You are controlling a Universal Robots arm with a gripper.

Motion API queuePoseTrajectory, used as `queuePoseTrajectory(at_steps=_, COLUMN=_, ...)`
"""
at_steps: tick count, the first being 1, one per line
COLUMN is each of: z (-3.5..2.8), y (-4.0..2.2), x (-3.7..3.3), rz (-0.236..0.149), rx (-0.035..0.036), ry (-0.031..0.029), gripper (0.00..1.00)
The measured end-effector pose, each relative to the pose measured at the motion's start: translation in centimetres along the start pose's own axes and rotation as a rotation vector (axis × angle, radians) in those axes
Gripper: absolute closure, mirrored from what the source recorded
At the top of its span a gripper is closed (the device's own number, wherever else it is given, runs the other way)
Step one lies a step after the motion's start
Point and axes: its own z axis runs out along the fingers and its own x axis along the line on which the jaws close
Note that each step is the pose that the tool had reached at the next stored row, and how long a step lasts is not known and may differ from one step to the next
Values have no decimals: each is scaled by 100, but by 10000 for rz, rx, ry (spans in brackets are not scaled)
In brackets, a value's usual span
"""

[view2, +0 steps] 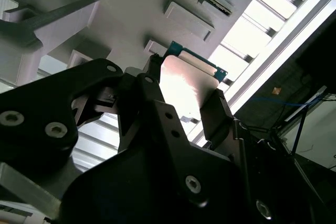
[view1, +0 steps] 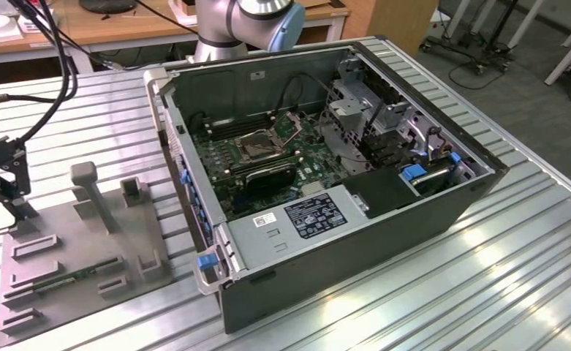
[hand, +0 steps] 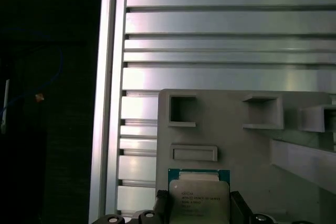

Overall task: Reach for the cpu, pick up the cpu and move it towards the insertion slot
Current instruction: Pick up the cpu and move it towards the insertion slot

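**Exterior view, read from the exterior view's left.** The gripper (view1: 10,186) hangs at the leftmost edge of the grey tray (view1: 80,241), which carries a green memory stick (view1: 66,280) along its near side. To the right of the tray stands the open computer case (view1: 363,234). The insertion slot (view1: 261,146) lies on its board (view1: 310,164), well apart from the tray.

**Both wrist views.** The fingers (view2: 216,114) are closed on opposite edges of the cpu (hand: 198,195), over the tray.

Tray posts (view1: 88,197) seemingly stand between end effector (view2: 185,90) and case (view1: 363,248).
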Motion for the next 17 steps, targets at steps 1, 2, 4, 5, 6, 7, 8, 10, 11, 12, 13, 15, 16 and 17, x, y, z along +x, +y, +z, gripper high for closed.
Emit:
queuePoseTrajectory(at_steps=1, z=-7, y=0, x=0, rz=-1, rx=1, ry=1, gripper=46)
queuePoseTrajectory(at_steps=2, z=-13, y=1, x=-1, rz=-1, rx=-1, ry=-1, gripper=46)
queuePoseTrajectory(at_steps=4, z=-30, y=2, x=-1, rz=-1, rx=-1, ry=-2, gripper=46)
queuePoseTrajectory(at_steps=5, z=-40, y=2, x=-1, rz=0, rx=-1, ry=-2, gripper=46)
queuePoseTrajectory(at_steps=6, z=-49, y=2, x=-1, rz=-1, rx=-2, ry=-3, gripper=46)
queuePoseTrajectory(at_steps=7, z=-59, y=3, x=-1, rz=0, rx=-2, ry=-3, gripper=46)
queuePoseTrajectory(at_steps=8, z=-70, y=4, x=-1, rz=0, rx=-2, ry=-3, gripper=46)
queuePoseTrajectory(at_steps=10, z=-92, y=5, x=-1, rz=-1, rx=-2, ry=-3, gripper=46)
queuePoseTrajectory(at_steps=11, z=-103, y=5, x=-1, rz=-1, rx=-2, ry=-3, gripper=46)
queuePoseTrajectory(at_steps=12, z=-112, y=5, x=-1, rz=0, rx=-2, ry=-3, gripper=46)
queuePoseTrajectory(at_steps=13, z=-124, y=6, x=-1, rz=0, rx=-2, ry=-3, gripper=46)
queuePoseTrajectory(at_steps=15, z=-144, y=7, x=-1, rz=-1, rx=-2, ry=-3, gripper=46)
queuePoseTrajectory(at_steps=16, z=-155, y=8, x=-1, rz=-1, rx=-2, ry=-3, gripper=46)
queuePoseTrajectory(at_steps=17, z=-167, y=8, x=-2, rz=-1, rx=-2, ry=-2, gripper=46)
